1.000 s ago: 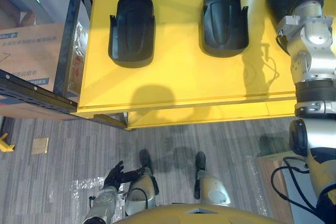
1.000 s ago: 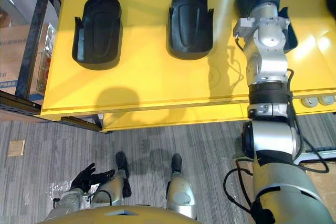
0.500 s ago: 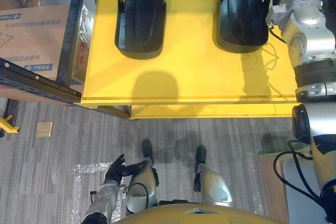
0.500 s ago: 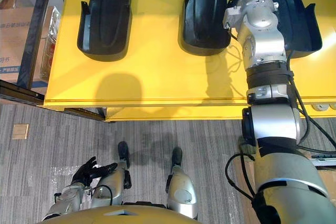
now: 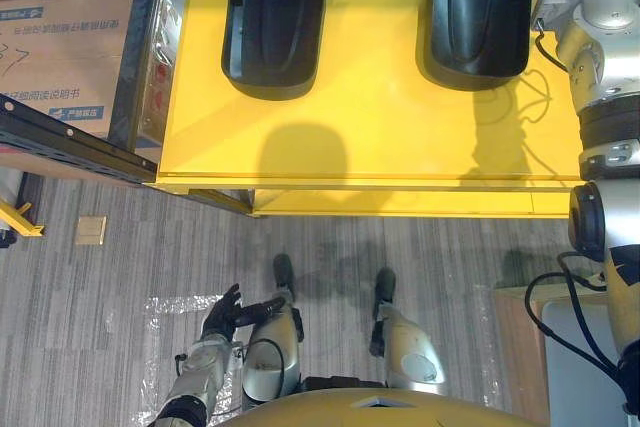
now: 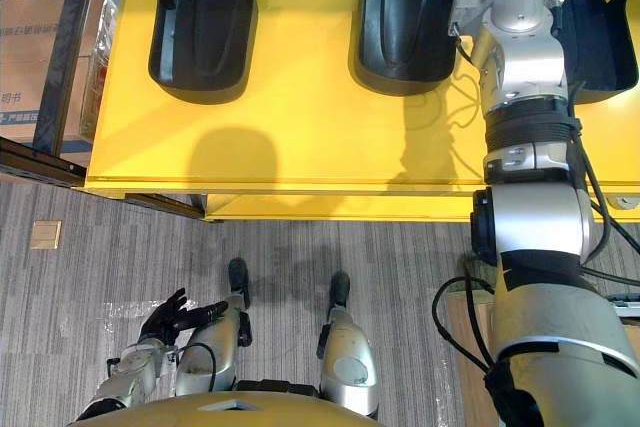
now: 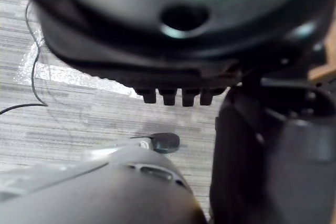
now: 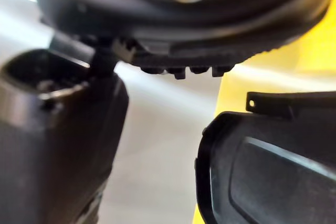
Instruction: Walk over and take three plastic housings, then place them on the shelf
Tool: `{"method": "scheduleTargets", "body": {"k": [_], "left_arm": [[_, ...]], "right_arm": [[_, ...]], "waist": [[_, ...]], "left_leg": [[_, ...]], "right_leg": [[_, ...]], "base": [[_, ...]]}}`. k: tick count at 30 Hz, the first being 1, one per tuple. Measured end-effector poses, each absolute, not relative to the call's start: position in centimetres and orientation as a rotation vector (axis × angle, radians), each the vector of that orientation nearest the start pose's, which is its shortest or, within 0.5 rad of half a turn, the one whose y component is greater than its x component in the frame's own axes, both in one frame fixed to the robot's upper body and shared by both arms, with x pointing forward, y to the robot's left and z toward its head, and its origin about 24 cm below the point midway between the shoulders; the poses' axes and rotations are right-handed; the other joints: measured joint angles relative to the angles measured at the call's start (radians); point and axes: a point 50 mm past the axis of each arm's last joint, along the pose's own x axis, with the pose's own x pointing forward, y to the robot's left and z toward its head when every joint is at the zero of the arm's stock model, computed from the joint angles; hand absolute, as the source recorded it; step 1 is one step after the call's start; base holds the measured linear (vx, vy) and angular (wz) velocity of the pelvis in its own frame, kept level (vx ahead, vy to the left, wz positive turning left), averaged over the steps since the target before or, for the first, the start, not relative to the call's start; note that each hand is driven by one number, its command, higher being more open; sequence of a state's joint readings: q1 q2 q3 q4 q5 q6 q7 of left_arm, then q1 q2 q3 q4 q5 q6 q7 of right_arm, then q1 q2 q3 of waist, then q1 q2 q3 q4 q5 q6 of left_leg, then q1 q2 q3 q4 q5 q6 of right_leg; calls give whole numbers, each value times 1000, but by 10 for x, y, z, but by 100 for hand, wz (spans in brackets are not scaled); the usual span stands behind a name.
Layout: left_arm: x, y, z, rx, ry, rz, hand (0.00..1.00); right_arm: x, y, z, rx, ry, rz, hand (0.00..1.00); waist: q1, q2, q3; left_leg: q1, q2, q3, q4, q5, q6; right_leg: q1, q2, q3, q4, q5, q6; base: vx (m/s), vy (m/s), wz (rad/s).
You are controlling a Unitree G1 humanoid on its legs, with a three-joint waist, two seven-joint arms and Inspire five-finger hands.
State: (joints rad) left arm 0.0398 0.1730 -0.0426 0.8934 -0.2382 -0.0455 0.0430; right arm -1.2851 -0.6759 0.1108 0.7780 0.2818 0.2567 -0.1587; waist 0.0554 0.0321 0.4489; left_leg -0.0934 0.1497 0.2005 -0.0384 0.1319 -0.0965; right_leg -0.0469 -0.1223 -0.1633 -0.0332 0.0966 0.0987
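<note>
Three black plastic housings lie on the yellow table (image 5: pixel 370 147): the left one (image 6: pixel 203 22), the middle one (image 6: pixel 407 17) and the right one (image 6: pixel 592 32), which is partly behind my right arm. That arm reaches far over the table between the middle and right housings. In the right wrist view my right hand (image 8: pixel 178 19) is open and holds nothing, and a housing (image 8: pixel 273 166) lies close beside it on the yellow top. My left hand (image 5: pixel 222 315) hangs low by my side over the floor, open and empty.
A dark metal rack (image 5: pixel 70 142) with a cardboard box (image 5: pixel 60 57) stands left of the table. On the grey carpet lie a small tan square (image 5: pixel 90 231) and a sheet of clear plastic (image 5: pixel 165 312). A wooden board (image 5: pixel 515 347) is at the lower right.
The camera has shifted, so the table sits higher in the view. My right wrist has moved from the right housing towards the middle one. The left hand stays at my side.
</note>
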Motion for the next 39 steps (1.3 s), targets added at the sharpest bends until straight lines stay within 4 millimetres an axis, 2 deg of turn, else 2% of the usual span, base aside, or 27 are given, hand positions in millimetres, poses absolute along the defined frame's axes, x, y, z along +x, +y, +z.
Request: {"method": "scheduleTargets", "body": {"k": [9, 21, 32, 39], "left_arm": [[146, 210, -134, -20, 877, 200, 100], [145, 210, -135, -19, 879, 216, 100], [146, 210, -135, -23, 869, 222, 100], [144, 212, -136, -24, 875, 231, 100]], "right_arm": [[399, -257, 310, -173, -145, -246, 100], [402, -262, 311, -125, -99, -237, 100], [404, -258, 311, -150, -119, -167, 100], [405, -260, 307, -181, -111, -206, 100]], "waist": [[0, 0, 0], [23, -1, 0], [29, -3, -2], [30, -11, -6]], "left_leg": [[3, 1, 1, -1, 3, 0], [32, 1, -11, -45, 32, 0], [32, 2, -26, -45, 44, 0], [33, 4, -30, -46, 49, -1]], "right_leg": [[2, 1, 1, 1, 0, 0], [25, 5, -18, -1, 0, 0], [34, 5, -34, 1, 0, 0], [36, 7, -37, 3, 1, 0]], "base": [[0, 0, 0], [-10, -1, 4], [-11, 0, 4], [0, 0, 0]]}}
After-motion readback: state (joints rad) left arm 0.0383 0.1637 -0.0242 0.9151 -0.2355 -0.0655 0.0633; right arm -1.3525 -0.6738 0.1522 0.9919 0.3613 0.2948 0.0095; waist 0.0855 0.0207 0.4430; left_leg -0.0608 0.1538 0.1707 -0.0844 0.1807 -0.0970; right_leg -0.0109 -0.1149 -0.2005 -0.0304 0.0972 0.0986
